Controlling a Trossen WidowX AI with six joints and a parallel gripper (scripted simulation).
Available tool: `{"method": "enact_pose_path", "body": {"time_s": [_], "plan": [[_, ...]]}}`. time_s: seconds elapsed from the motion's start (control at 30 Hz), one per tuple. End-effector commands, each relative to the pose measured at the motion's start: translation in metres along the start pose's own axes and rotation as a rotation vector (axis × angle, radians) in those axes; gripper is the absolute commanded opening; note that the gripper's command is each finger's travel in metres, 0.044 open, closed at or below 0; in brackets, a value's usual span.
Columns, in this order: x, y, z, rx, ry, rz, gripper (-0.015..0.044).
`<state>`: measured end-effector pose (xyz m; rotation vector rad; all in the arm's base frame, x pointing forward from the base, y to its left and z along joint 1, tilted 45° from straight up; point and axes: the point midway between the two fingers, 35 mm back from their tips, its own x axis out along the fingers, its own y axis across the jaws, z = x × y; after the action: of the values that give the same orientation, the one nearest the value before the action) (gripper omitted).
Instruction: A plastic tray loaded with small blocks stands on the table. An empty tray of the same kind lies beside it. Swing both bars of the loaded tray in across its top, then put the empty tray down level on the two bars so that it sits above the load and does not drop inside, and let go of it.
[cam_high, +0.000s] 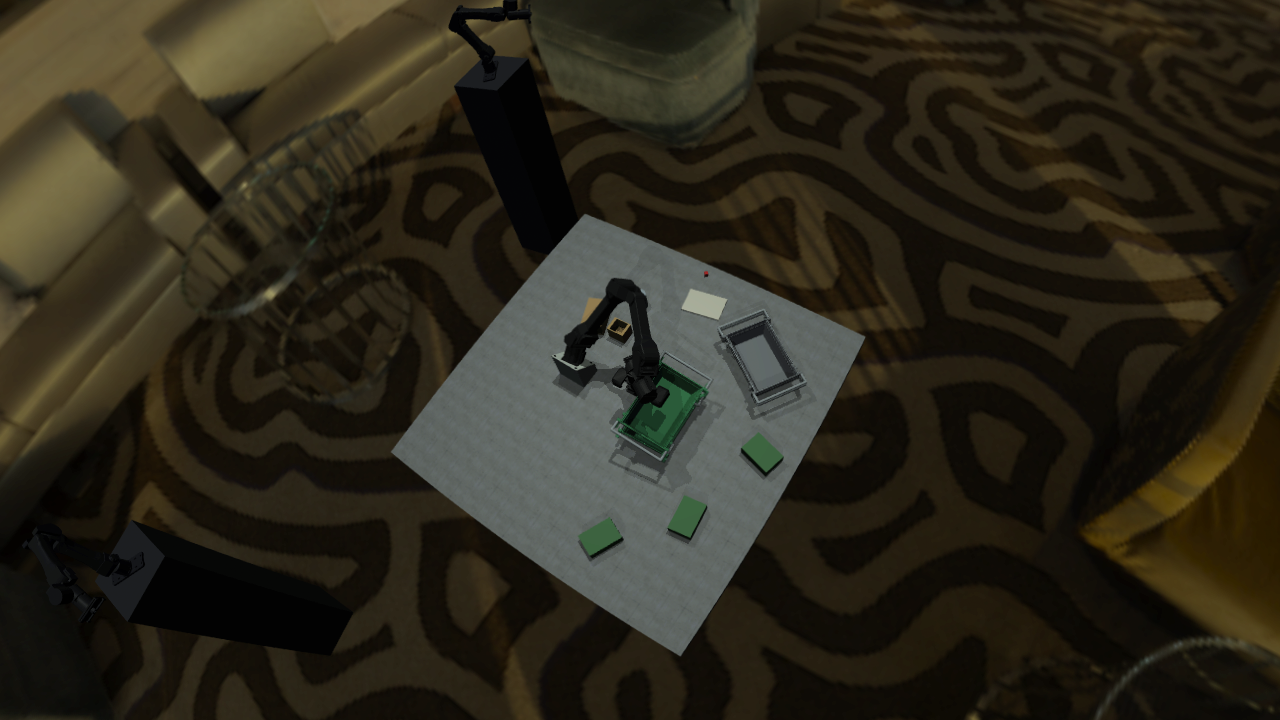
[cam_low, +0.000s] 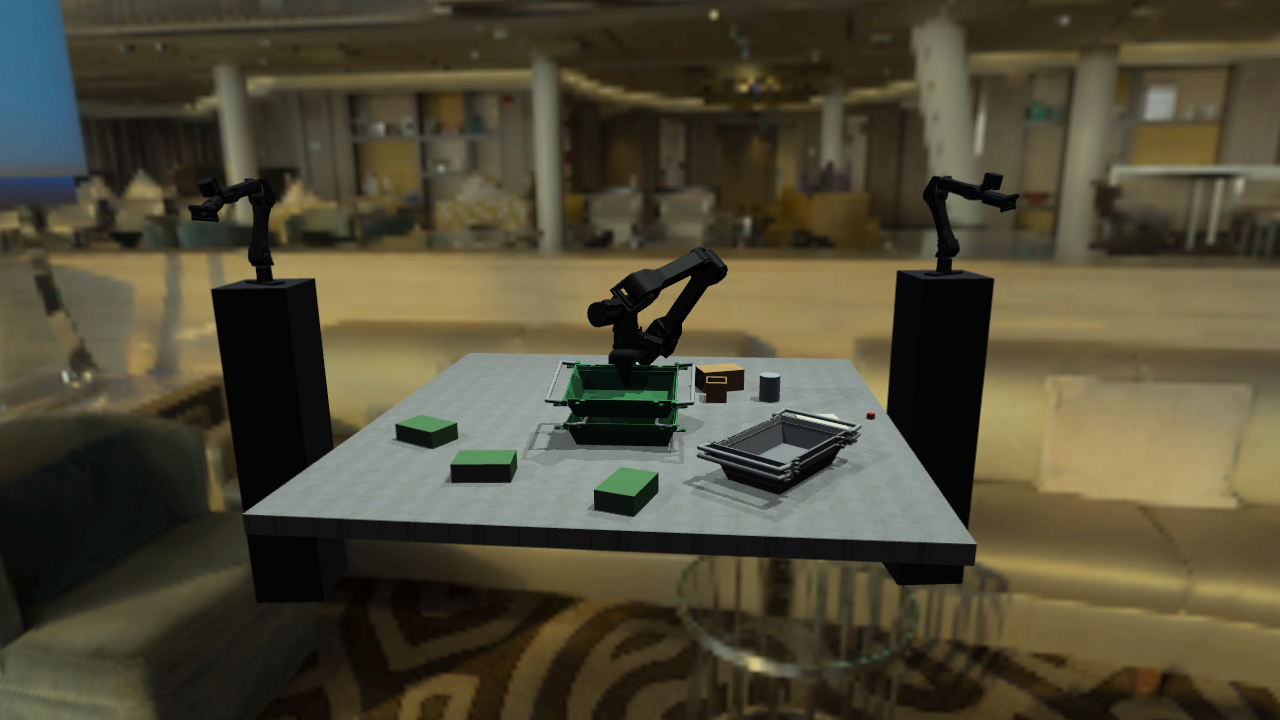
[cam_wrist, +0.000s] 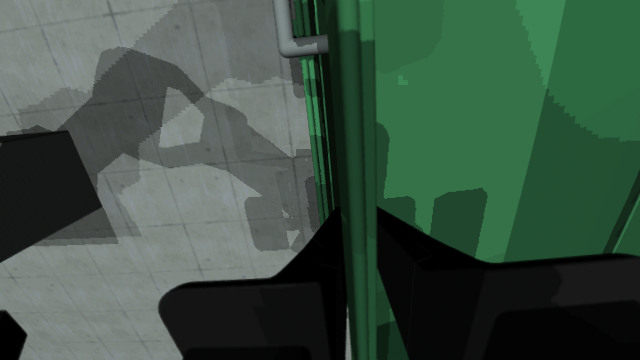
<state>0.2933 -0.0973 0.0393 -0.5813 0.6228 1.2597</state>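
My gripper is shut on one long rim of the empty green tray. It holds this tray about level, directly over the loaded green tray, with very little height between them. I cannot tell whether they touch. The empty tray's own wire bars stand out over its ends. A bent wire bar of the lower tray shows at its rim in the wrist view. The rest of its bars and its load are hidden under the upper tray.
A grey tray stands to one side. Three green blocks lie on the table. A wooden box, a small brown box, a grey cylinder, a white slab and a red cube are there too.
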Motion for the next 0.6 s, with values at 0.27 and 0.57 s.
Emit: {"method": "enact_pose_path", "body": {"time_s": [0.27, 0.57], "plan": [[0.0076, 0.0041, 0.0014, -0.003, 0.004, 0.022, 0.0], [0.0129, 0.0062, 0.0014, -0.003, 0.004, 0.022, 0.0]]}}
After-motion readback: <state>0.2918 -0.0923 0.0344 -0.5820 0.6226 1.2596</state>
